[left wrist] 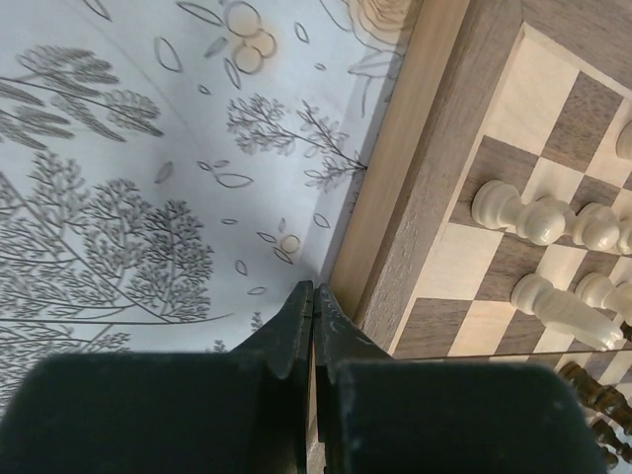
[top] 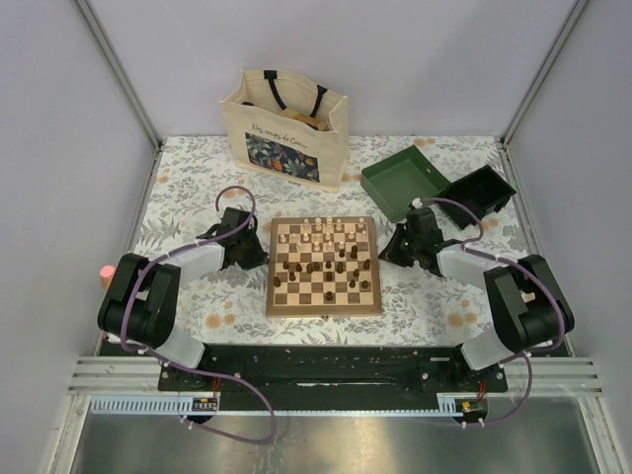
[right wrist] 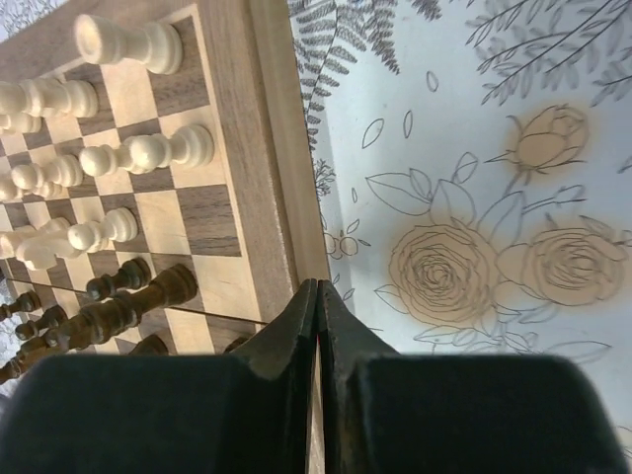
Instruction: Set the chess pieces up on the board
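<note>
Lying square-on, the board point(top: 324, 310) holds seemingly upright chess pieces point(top: 327, 237); end effectors point(left wrist: 313, 288) point(right wrist: 317, 286) closed, empty.

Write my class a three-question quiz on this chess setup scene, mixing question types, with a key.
1. True or false: the left tool grips a pale piece.
2. Where do the chess pieces stand on the board? A: crowded toward the far side, nearest rows sparser. B: only along the nearest rows. C: spread evenly over every row.
3. Name the colour of the open box just right of the tote bag.
Key: 1 false, it is shut on nothing; 2 A; 3 green.
</note>
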